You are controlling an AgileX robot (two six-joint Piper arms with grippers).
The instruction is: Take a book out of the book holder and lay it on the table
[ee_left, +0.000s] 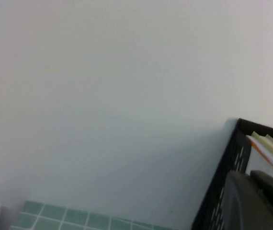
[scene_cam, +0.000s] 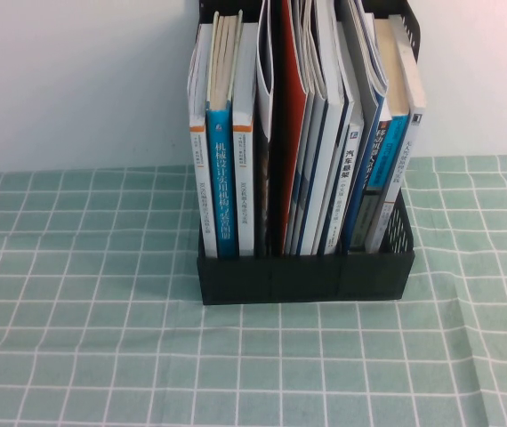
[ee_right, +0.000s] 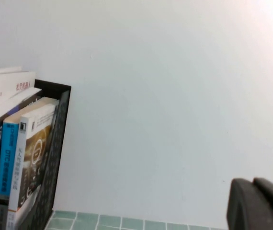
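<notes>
Book still racked, nothing lifted yet

Book [scene_cam: 406, 142], white-spined, stands upright in the rightmost slot of the black book holder [scene_cam: 305, 277], so the task looks unstarted. From the left: the left hand [ee_left: 256, 203] hangs beside the holder's left wall, off the books; whether its fingers are parted I cannot tell. White, blue and red volumes [scene_cam: 222, 182] fill the slots between. The right hand [ee_right: 261, 206] hovers clear on the right, closed and empty. The green-gridded counter [scene_cam: 84, 338] awaits.
</notes>
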